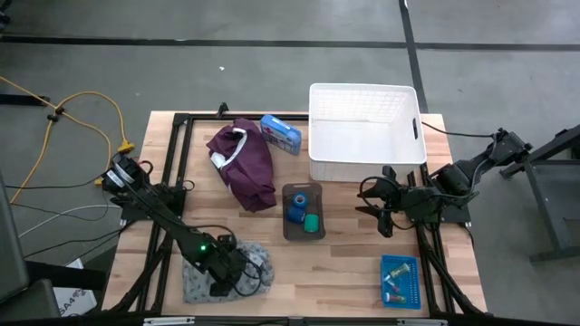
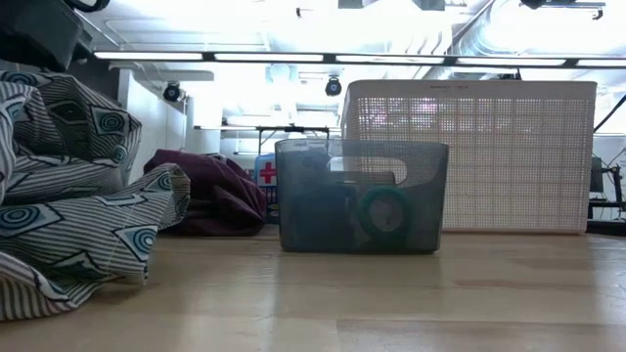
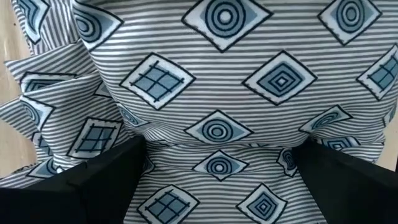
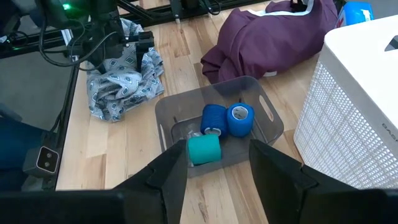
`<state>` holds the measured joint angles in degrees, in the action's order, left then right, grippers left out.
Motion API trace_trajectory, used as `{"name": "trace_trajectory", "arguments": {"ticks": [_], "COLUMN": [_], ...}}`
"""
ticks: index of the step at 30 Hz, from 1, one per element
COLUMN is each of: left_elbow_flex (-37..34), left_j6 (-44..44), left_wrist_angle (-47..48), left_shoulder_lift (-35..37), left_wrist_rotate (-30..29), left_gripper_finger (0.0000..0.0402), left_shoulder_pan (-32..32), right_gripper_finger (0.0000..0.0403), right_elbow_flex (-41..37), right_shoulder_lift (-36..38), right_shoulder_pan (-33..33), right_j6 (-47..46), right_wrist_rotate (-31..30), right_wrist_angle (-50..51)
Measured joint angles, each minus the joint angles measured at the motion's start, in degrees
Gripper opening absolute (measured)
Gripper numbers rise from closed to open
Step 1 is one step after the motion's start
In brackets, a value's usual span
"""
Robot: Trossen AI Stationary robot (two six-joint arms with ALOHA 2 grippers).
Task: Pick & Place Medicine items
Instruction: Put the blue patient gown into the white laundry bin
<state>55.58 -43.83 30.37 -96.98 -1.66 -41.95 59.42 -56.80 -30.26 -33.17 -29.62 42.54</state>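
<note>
While rolls (image 4: 217, 127) fill bin (image 4: 261, 93), fingers (image 4: 217, 165) apart

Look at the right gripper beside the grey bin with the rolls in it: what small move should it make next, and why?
Probably none; it stays still while the left gripper works. The right gripper hangs partly open beside the grey bin, its fingers empty, with the green roll and the two blue rolls just beyond. The left gripper is at the patterned cloth.

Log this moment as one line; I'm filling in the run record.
left pincer: open over grey patterned cloth | right pincer: partly open, empty, beside grey bin | bin: two blue rolls, one green roll
</note>
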Motion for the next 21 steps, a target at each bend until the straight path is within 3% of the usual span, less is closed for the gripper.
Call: {"name": "trace_trajectory", "arguments": {"ticks": [11, 21], "left_elbow_flex": [-0.10, -0.20], "left_j6": [-0.10, -1.08], "left_wrist_angle": [0.07, 0.68], "left_shoulder_lift": [-0.16, -0.25], "left_wrist_rotate": [0.07, 0.13], "left_gripper_finger": [0.0393, 0.0304], "left_shoulder_pan": [0.32, 1.41], "right_gripper_finger": [0.0160, 0.0160], "right_elbow_flex": [-0.02, 0.00], "right_shoulder_lift": [0.00, 0.00], "right_shoulder_pan": [0.00, 0.00], "right_j6": [0.00, 0.02], "right_wrist_rotate": [0.02, 0.00], "right_wrist_angle": [0.02, 0.02]}}
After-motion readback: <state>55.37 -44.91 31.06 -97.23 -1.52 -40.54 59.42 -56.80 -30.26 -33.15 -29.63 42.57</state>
